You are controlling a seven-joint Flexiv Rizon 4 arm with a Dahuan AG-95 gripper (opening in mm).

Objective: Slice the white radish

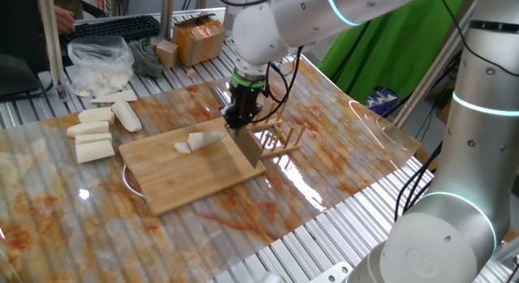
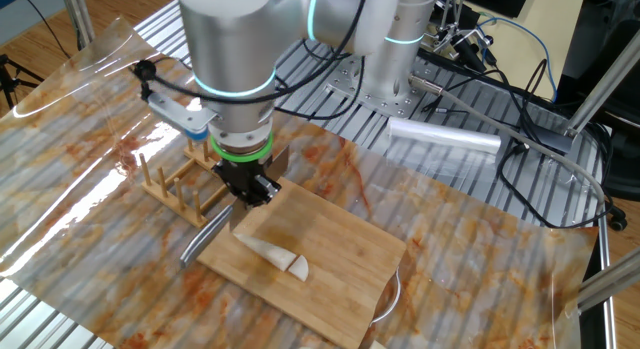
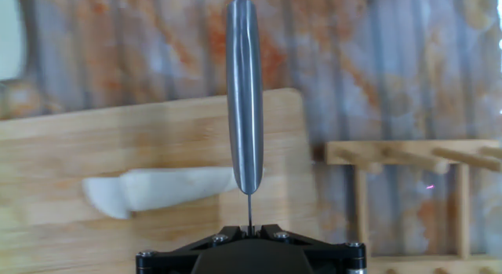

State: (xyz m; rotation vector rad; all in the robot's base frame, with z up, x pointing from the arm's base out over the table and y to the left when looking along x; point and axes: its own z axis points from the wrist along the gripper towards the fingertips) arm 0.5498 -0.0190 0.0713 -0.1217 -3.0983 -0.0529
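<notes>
I have the claw (image 1: 240,121) clamped fully shut on the knife (image 3: 245,101), pointing straight down, with the blade hanging over the cutting board (image 1: 195,173) near the board's edge that faces the wooden rack (image 1: 280,141). The white radish (image 1: 195,143) lies on the board's middle, its pointed tip toward the rack; one fixed view suggests a cut already made through it, though I cannot tell how many slices are free.

My worries from here: the blade looks clear of the radish, so if I bring it down at the wrong spot I could miss it or clip only the tip. The radish is round and unheld, so a slanted press could roll or push it across the board. Swinging wide could knock the rack.
</notes>
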